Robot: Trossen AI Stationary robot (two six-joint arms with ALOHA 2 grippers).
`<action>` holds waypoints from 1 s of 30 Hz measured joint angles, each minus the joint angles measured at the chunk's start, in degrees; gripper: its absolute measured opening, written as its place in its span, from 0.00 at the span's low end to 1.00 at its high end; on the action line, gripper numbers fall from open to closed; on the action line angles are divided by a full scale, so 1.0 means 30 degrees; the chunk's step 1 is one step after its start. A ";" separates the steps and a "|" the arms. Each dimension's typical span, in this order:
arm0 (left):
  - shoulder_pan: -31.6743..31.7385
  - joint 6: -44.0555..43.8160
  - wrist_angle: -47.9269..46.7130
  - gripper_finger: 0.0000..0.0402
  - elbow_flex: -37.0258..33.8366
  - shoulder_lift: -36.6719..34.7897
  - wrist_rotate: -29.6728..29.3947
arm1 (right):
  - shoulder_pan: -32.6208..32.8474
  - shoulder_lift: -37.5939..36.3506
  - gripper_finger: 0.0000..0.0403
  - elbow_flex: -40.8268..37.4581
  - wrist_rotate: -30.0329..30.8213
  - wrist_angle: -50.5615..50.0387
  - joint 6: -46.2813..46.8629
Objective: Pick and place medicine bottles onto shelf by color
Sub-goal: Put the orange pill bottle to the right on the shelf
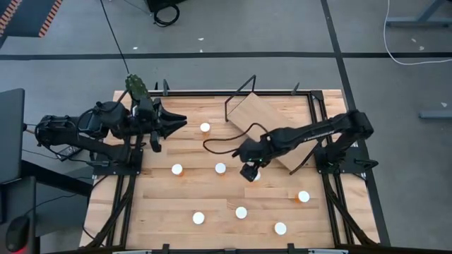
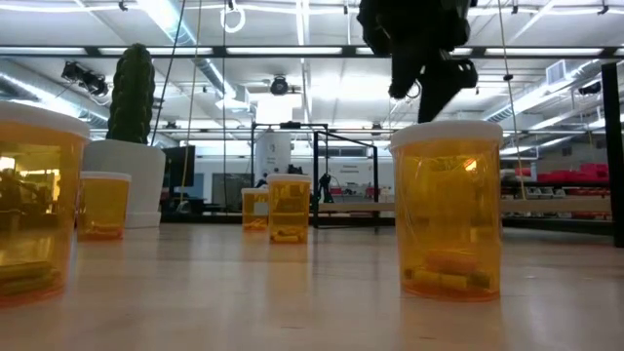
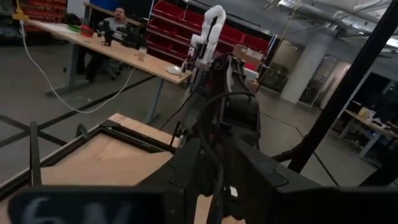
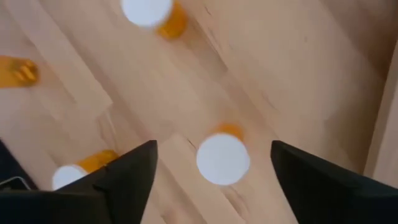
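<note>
Several small amber bottles with white caps stand upright on the wood table, among them bottle (image 1: 220, 168), bottle (image 1: 304, 196) and bottle (image 1: 241, 212). My right gripper (image 1: 248, 171) hovers open over one bottle (image 1: 257, 176) just in front of the shelf (image 1: 265, 127). In the right wrist view the gripper (image 4: 212, 152) has its fingers on either side of that bottle's white cap (image 4: 222, 159), above it and apart from it. The shelf, a tilted wood board on a black wire frame, stands at the table's far right. My left gripper (image 1: 173, 121) waits at the far left, away from all bottles.
A potted cactus (image 2: 132, 93) stands at the table's far left corner. Other bottles lie left of and nearer than the right gripper, such as bottle (image 1: 176, 169) and bottle (image 1: 280, 228). Several bottles stand apart in the low view. A black frame (image 1: 321, 113) edges the table.
</note>
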 joint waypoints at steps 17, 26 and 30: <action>-0.0007 -0.0803 -0.1170 0.39 0.0007 0.0077 0.0010 | 0.0536 0.1627 0.87 -0.0007 0.0741 -0.0955 0.1592; -0.0007 -0.1508 -0.1755 0.41 0.0000 0.0087 0.0015 | 0.0532 0.1015 0.87 -0.0007 0.1525 -0.0298 0.1153; -0.0007 -0.1508 -0.1766 0.41 0.0000 0.0087 0.0015 | 0.0525 0.1188 0.87 0.0015 0.1056 -0.0427 0.2085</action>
